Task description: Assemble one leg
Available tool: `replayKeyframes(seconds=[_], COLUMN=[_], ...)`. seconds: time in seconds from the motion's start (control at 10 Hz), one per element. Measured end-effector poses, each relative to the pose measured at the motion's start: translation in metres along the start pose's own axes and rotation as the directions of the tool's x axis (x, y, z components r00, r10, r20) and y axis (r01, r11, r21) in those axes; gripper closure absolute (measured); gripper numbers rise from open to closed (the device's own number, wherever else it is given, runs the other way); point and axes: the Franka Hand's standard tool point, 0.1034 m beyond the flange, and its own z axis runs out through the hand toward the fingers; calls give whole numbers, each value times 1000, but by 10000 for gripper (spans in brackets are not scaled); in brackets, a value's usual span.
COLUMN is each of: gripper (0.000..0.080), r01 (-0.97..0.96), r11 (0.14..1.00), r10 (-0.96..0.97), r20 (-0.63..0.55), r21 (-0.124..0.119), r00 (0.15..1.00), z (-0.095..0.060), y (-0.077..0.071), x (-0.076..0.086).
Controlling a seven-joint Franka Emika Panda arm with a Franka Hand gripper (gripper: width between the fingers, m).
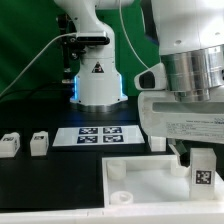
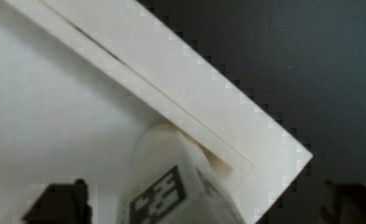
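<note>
Panel (image 1: 150,180), lower centre of the exterior frame, flat on the tabletop (image 1: 40,190): could shift if I brush it.

My fingers (image 1: 195,152), lower right: spread wide, gripping nothing.

Leg (image 1: 202,167), lower right, standing at the panel's corner between them: seating uncertain; lifting crookedly could tip it.

Spare legs (image 1: 38,143), left: not at risk.

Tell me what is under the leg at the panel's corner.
The tagged leg stands on the white panel near its corner. Any hole or joint beneath is covered by the leg.
</note>
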Motion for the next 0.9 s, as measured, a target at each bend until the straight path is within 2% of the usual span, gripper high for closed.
replayKeyframes(seconds=[0.1,0.2,0.3,0.4,0.6,0.8,0.9], gripper=[150,150,150,150,150,409,409], r01=[74,239,404,532,564,538,463], r11=[997,971,912,842,820,838,882], r10=[-74,-239,-406,-535,-567,-541,-466], r20=[-1,4,-8,-9,-4,-7,-14], r21=[-1,-31,-68,-92,-93,-92,-89], r00=[997,971,914,845,824,841,884], z=[0,-1,-3,-4,-4,-4,-3], y=[1,4,3,2,4,3,3], x=[1,6,12,13,14,14,13])
